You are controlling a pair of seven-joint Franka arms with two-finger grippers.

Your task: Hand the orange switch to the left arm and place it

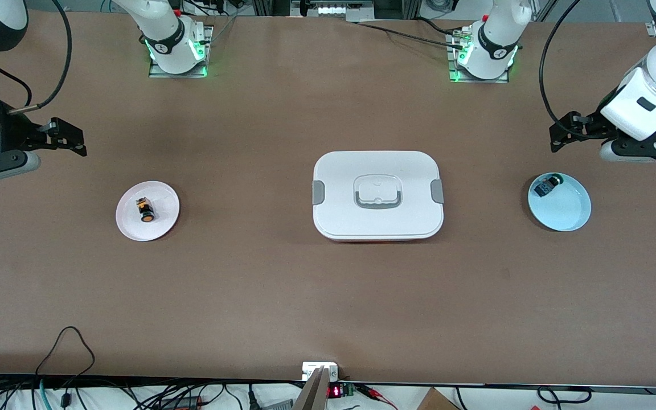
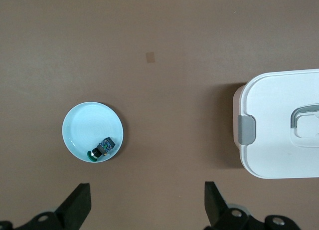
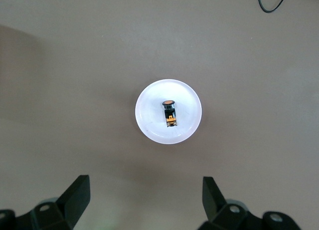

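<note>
Front and wrist views of the table as I see it from the operator's station. The orange switch (image 1: 146, 210) lies on its side on a small white plate (image 1: 164, 225) toward the right arm's end of the table; in the right wrist view it sits near the plate's middle, orange cap showing. The box (image 1: 377, 228) stands at the table's centre, lid on, grey clips on its two short sides, well apart from both plates. Toward the left arm's end, a light blue plate (image 1: 567, 210) holds a small black-and-blue part (image 1: 548, 185) close to its rim. The right gripper (image 1: 70, 140) hangs in the air over bare table near the white plate, its claw released and empty, fingers spread wide. The left gripper (image 1: 567, 132) hangs over bare table near the blue plate, its claw likewise released and holding nothing. I see neither gripper touching any object.
</note>
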